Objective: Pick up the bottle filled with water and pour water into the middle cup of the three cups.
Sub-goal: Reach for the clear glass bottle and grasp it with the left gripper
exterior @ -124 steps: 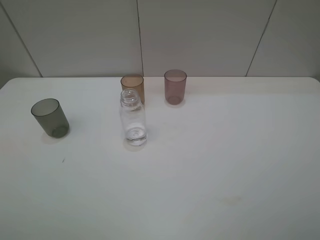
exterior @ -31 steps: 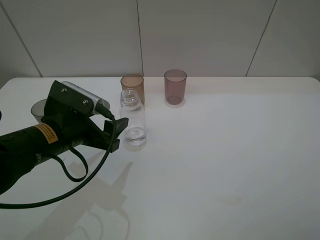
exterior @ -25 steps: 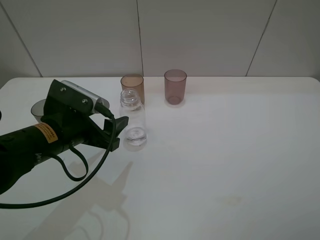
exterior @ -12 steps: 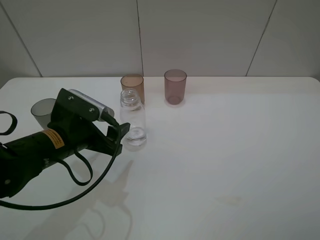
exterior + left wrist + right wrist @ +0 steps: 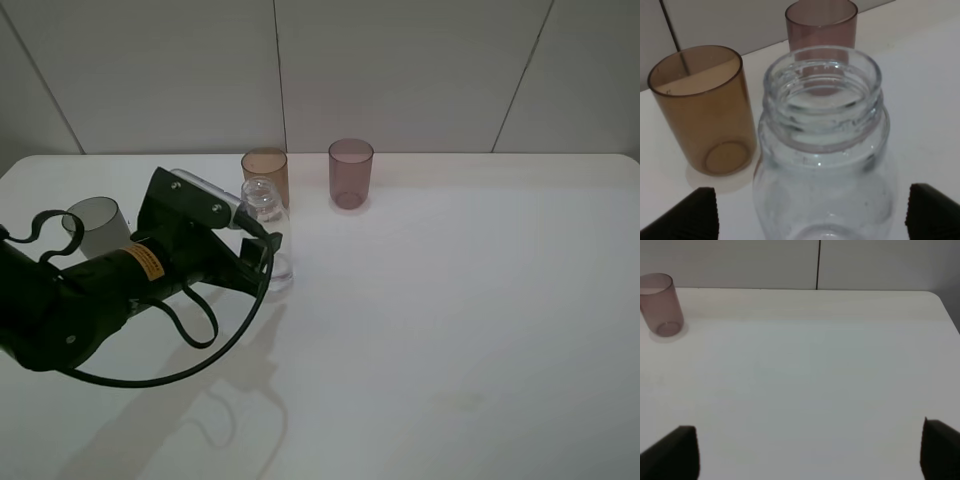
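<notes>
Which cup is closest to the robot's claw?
The amber-brown cup, just behind the bottle that the left gripper straddles; the grey cup and pink cup sit farther off.

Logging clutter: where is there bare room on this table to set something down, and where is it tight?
Bare: the table right of the mauve-pink cup and the bottle, to its right and front edges. Crowded: left side, where jaws of the left arm flank the bottle, amber cup just behind, grey cup by the arm.

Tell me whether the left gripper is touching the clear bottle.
Apart. The left wrist view shows bare table between the bottle and both fingertips of the open left gripper.
</notes>
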Motion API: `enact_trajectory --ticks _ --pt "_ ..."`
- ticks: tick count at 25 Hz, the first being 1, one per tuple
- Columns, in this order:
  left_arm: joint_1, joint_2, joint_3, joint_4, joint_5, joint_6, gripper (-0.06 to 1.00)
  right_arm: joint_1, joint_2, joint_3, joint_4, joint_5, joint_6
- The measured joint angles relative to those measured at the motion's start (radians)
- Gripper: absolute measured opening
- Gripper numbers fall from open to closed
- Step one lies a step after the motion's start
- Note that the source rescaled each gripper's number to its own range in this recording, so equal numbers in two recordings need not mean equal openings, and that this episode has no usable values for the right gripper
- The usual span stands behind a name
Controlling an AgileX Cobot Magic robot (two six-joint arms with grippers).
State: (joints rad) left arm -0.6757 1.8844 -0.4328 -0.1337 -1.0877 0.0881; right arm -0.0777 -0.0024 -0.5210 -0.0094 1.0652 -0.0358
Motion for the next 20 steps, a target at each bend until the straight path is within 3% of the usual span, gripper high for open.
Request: enact_trajectory --ticks 20 --pt "0.000 0.197 -0.147 0.029 -0.008 -0.002 1.00 0.000 0.000 0.000 0.000 0.000 0.000"
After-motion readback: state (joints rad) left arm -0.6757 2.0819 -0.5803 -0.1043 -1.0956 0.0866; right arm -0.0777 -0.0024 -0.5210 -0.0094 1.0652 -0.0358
